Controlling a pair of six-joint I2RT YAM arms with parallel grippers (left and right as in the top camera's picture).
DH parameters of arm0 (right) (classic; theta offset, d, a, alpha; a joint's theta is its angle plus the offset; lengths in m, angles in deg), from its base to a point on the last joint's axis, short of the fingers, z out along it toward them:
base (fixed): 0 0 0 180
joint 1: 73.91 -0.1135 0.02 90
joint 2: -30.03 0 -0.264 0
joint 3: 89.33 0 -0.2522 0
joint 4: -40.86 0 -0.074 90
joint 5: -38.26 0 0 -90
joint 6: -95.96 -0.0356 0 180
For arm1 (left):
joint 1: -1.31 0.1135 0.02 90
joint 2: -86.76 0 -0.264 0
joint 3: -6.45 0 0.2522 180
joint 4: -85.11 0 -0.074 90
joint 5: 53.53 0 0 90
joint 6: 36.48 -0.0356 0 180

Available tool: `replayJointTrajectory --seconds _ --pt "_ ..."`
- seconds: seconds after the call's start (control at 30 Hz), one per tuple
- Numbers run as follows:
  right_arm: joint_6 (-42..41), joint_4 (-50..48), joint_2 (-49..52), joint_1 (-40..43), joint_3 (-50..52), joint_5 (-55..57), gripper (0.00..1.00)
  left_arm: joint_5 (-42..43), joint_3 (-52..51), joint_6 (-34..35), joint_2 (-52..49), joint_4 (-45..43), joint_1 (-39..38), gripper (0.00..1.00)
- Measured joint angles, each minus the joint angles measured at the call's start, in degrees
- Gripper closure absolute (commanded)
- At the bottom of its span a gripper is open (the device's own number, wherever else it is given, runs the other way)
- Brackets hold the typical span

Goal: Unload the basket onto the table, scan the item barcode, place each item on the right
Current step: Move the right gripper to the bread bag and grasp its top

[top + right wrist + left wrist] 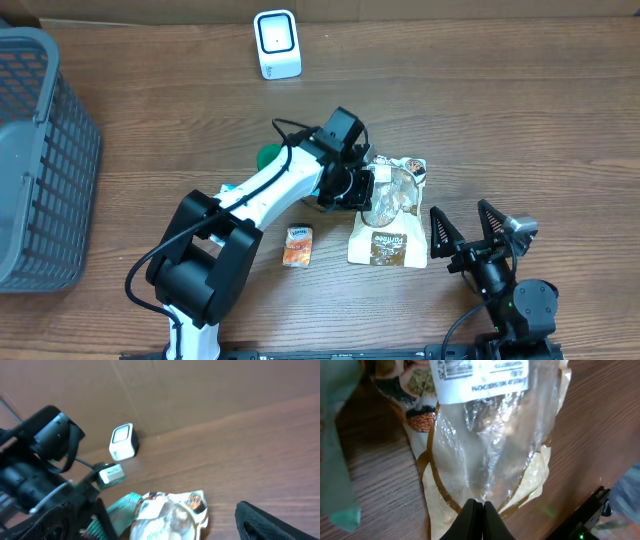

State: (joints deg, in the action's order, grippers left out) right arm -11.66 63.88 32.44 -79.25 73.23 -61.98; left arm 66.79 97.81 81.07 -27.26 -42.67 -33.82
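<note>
The left end effector [476, 505] is pinching the clear film of the snack bag [388, 235] with its jaws closed. The bag is lying flat on the worktop [520, 110], well apart from the white scanner [277, 44]. The right end effector [462, 212] is standing fully open just beside the bag.

Bag [485, 450] top beyond frame edge

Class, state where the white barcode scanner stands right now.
Overhead, the scanner stands at the far edge of the table, left of centre, beyond the left gripper and the bag.
</note>
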Motion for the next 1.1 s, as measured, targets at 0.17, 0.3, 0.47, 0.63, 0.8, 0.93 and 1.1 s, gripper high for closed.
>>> replayJointTrajectory --seconds 0.17,0.3,0.47,0.63,0.8,0.93,1.1 --pt "-0.76 5.38 8.11 0.00 -11.15 -1.97 0.00 -0.13 -2.49 5.03 0.00 -4.13 0.04 0.95" --pt "-0.46 11.37 18.08 0.00 -22.18 -4.22 0.00 -1.86 -2.69 8.22 0.00 -4.07 0.04 0.96" --pt "0.50 22.47 32.74 0.00 -36.74 -7.15 0.00 -4.90 -3.08 11.54 0.00 -3.76 0.04 0.96" --pt "1.07 32.70 45.46 0.00 -47.76 -8.11 0.00 -5.92 -3.23 13.29 -0.11 -6.40 0.04 0.96" --pt "1.16 34.36 54.27 0.13 -50.84 -8.48 0.00 -6.14 -3.23 14.99 -1.49 -10.71 -0.02 0.95" --pt "1.16 35.76 58.03 3.08 -50.84 -9.46 0.01 -6.60 -3.26 16.09 -2.82 -10.71 -0.13 0.96" --pt "3.50 36.46 60.22 14.05 -50.84 -16.06 0.20 -6.34 -3.26 18.10 -4.28 -11.26 -0.37 0.96"
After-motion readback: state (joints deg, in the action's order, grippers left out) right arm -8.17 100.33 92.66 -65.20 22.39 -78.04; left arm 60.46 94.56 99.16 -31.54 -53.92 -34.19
